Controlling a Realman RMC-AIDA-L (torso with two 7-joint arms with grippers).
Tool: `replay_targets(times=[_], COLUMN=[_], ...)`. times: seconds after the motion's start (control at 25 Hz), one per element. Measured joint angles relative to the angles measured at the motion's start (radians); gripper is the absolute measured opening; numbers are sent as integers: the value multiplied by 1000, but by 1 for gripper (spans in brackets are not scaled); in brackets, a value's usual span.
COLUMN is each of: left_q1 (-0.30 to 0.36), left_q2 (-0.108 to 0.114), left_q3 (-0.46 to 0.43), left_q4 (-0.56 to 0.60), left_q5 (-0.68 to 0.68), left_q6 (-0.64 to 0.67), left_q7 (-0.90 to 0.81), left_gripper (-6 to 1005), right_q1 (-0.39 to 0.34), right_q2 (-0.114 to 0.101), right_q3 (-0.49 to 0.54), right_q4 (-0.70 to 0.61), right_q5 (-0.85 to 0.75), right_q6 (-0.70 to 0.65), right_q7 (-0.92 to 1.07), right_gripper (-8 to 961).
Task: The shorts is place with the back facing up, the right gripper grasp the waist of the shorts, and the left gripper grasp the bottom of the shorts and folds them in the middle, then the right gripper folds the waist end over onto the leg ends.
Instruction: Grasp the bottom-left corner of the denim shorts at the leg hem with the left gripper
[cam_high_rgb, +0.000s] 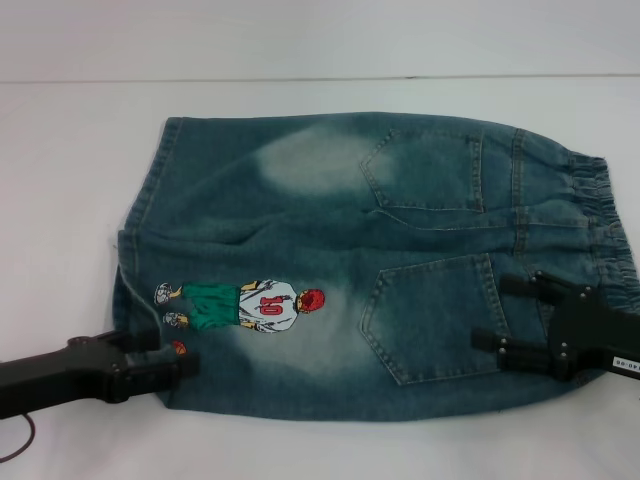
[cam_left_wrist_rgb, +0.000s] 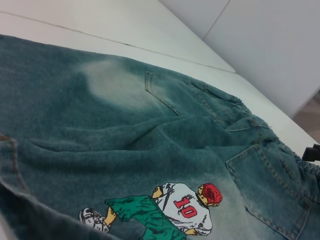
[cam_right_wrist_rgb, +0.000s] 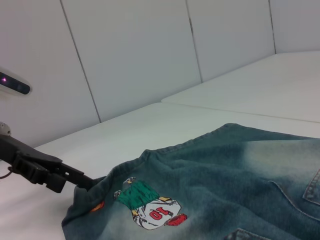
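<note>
Left end effector (cam_high_rgb: 170, 357) extends low from the left, fingers open. Right end effector (cam_high_rgb: 505, 313) enters from the right, its two fingers spread apart, pointing left.

table (cam_high_rgb: 60, 200): white, flat | wall panels (cam_right_wrist_rgb: 135, 50): pale, seamed, behind the table | sensor (cam_right_wrist_rgb: 14, 83): dark, lit dot

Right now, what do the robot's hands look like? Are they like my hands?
Not like yours. The left gripper is black and blocky, with small screws and a thin dark cable trailing from its arm. The right gripper is black too, with two flat, straight fingers and a small white label with tiny print on its body.
</note>
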Motion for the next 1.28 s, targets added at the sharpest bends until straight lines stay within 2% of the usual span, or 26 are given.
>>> replay_targets(times=[1.16,1.28], left_q1=[11,11], left_q2=[0,0], left_q3=[-2,0], left_q4=[9,9], left_q5=[29,31], left_q6=[-60,-64], left_q7=[0,1], left_gripper=[811,777], right_q1=[-1,-1], right_q2=[-2,-2], right_q3=[-1,0], right_q4=[7,7], right_q5=[-2,-2], right_q6=[2,2], right_q7=[6,6], right_gripper=[943,942])
